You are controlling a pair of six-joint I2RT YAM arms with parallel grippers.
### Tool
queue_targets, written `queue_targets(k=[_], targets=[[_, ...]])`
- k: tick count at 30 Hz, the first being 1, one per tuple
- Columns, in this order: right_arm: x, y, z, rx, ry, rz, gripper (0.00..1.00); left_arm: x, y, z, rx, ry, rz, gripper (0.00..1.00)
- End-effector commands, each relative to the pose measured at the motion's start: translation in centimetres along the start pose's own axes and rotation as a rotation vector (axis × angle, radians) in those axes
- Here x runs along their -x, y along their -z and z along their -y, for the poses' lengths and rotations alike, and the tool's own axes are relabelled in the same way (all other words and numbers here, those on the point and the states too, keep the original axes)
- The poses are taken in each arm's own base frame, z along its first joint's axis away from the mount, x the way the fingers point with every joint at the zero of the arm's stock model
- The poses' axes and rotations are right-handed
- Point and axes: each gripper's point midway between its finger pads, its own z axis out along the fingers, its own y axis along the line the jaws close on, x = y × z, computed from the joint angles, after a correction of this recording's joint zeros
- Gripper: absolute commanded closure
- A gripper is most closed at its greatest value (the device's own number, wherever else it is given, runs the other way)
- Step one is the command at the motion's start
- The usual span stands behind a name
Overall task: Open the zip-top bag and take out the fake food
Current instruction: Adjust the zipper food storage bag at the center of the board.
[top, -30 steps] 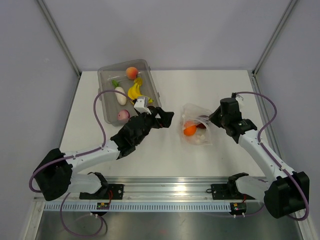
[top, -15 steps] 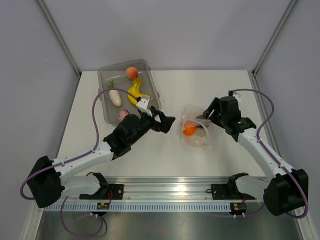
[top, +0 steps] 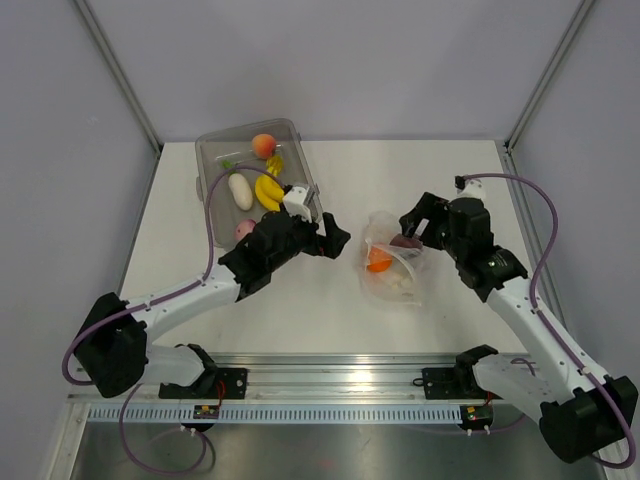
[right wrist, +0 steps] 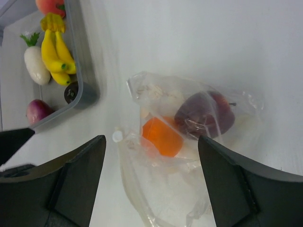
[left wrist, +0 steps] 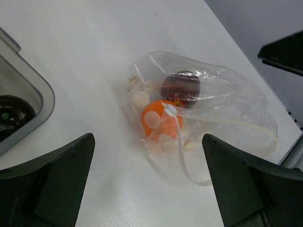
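The zip-top bag (top: 395, 270) lies crumpled on the white table between both arms, its mouth gaping and its zip strip looping loose. Inside it show an orange (top: 379, 261) and a dark red apple (top: 406, 241). My left gripper (top: 338, 240) hovers open just left of the bag, holding nothing. My right gripper (top: 418, 226) stands open at the bag's far right side, also holding nothing. The left wrist view shows the bag (left wrist: 236, 94), orange (left wrist: 161, 124) and apple (left wrist: 181, 86) ahead of the open left gripper (left wrist: 147, 137). In the right wrist view the right gripper (right wrist: 151, 139) is open above the bag (right wrist: 161, 189).
A clear-grey tub (top: 205, 190) at the back left holds a peach (top: 264, 145), banana bunch (top: 268, 188), white radish (top: 241, 190) and a reddish piece (top: 245, 230). A dark round piece (right wrist: 72, 92) sits in the tub's near corner. Metal frame posts flank the table.
My right gripper has opened and let go of the bag's right edge, drawing back a little. The left arm has shifted slightly, its gripper still open beside the bag.
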Motion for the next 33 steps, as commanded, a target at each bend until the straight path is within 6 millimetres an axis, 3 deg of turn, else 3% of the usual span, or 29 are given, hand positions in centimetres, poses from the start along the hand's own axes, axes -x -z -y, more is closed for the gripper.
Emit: queue_targets(k=[1,5,11,20,29,33], targets=[[0.6,0.7,-2.7,0.064,0.129,0.032,0.14,3.0,0.8,-0.3,-0.038,0.126,0.085,0.01],[-0.5,0.6,-4.4,0.059,0.235,0.011,0.19,4.6,2.2,-2.4,0.037,0.157,0.146,0.01],[-1.8,0.5,-5.2,-0.035,0.443,-0.031,0.21,5.7,4.2,-5.2,0.196,0.210,0.186,0.01],[-5.3,-0.2,-6.8,-0.065,0.692,-0.111,0.27,5.8,4.5,-5.9,0.206,0.235,0.183,0.01],[-7.4,-1.6,-5.4,-0.199,0.841,-0.199,0.28,5.9,4.6,-6.2,0.215,0.235,0.177,0.01],[-8.1,-2.5,-5.0,-0.244,0.881,-0.223,0.36,6.0,4.9,-6.4,0.222,0.237,0.181,0.01]])
